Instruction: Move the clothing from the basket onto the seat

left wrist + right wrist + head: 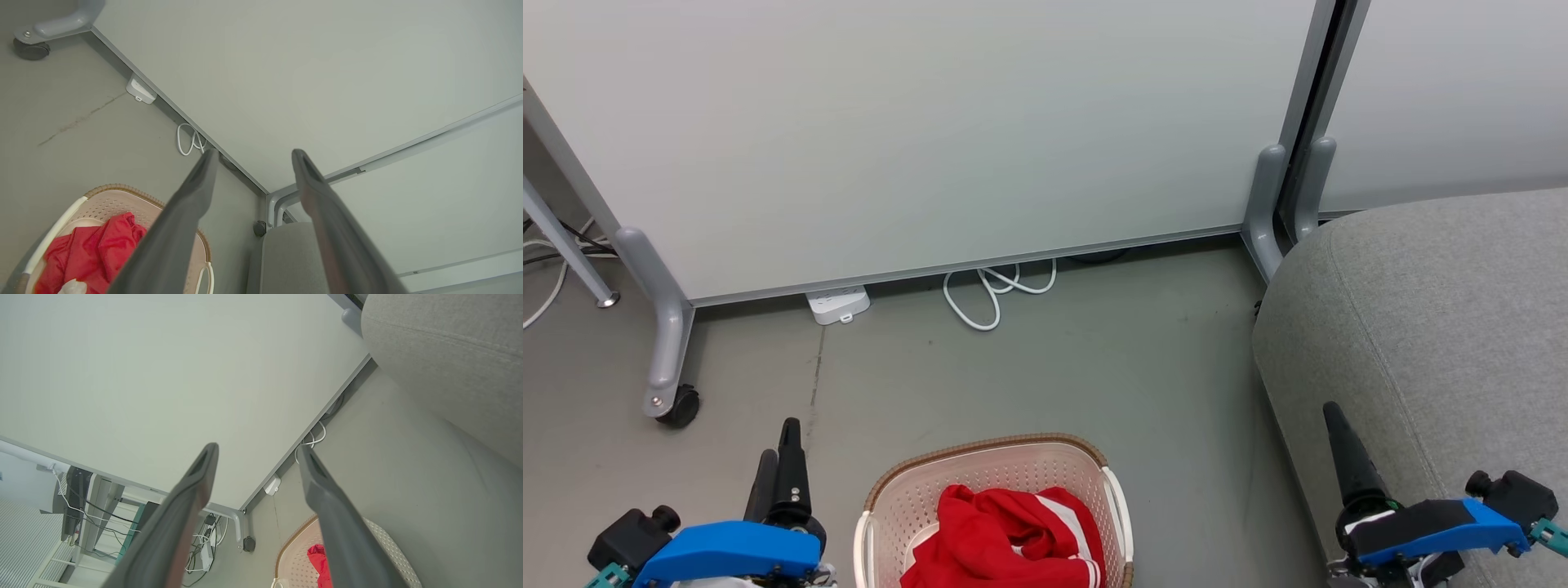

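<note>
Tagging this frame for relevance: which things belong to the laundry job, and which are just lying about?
Job: red clothing, basket, seat.
Lying about: power strip, white cable, partition panel, caster wheel.

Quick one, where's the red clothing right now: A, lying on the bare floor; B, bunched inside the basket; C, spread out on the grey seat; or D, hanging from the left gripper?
B: the clothing lies bunched inside the basket, which stands on the floor beside the seat.
</note>
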Controlling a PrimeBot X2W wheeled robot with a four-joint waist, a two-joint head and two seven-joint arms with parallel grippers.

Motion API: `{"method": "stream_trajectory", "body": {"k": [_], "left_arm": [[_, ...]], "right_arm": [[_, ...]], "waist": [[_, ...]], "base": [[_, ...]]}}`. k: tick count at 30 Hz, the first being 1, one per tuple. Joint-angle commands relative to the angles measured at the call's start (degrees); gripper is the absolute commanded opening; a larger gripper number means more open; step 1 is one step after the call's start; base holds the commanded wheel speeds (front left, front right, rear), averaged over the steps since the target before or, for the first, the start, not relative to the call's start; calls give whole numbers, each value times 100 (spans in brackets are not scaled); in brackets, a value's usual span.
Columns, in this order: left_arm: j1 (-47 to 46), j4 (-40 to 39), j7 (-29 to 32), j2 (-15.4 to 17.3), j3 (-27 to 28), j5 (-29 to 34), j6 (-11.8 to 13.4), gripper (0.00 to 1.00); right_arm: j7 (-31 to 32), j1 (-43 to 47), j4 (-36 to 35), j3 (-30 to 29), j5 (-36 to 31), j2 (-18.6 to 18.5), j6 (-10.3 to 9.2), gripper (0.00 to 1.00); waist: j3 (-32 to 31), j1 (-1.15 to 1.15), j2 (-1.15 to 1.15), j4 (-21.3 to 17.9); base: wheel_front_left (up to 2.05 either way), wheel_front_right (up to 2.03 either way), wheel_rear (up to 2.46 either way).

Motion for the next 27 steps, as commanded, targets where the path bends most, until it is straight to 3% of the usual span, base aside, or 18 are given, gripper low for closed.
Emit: {"method": "stream_trajectory", "body": {"k": [1, 27], "left_arm": [[-67, -87, -79, 52, -35, 306, 35, 100], [-8, 8, -549, 87, -257, 2265, 105, 100]], "right_arm": [[-75, -210, -34, 23, -348, -33, 7, 100], [-386, -355, 105, 243, -2379, -47, 10, 100]], "waist": [[-1, 0, 0, -3], [-21, 0, 0, -21]], "base": [[0, 0, 0], [0, 0, 0]]}}
